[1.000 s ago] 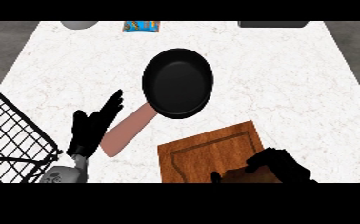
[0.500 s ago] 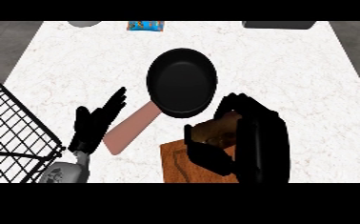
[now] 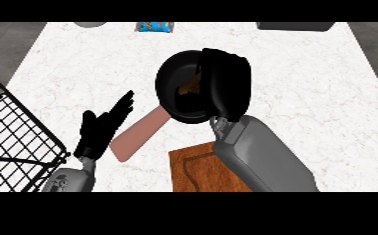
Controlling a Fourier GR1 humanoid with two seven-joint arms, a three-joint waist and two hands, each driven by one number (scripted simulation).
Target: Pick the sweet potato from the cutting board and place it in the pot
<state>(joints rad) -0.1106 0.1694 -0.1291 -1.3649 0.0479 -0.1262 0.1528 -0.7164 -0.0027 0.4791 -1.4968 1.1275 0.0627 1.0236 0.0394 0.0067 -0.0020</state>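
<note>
Right hand (image 3: 225, 86) round sweet potato (image 3: 193, 85), over pot (image 3: 177, 101)

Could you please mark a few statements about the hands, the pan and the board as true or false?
1. The right hand is over the black pan. True.
2. The left hand is curled round the pan's handle. False: it is open, fingers straight, beside the handle at the view's left.
3. The sweet potato lies on the cutting board. False: a brown piece shows at the right hand's fingers over the pan, and none shows on the visible part of the board.
4. A black wire basket stands at the view's left edge. True.
5. The cutting board lies beyond the pan, by the blue packet. False: it lies near the lower edge, partly under the right forearm.
</note>
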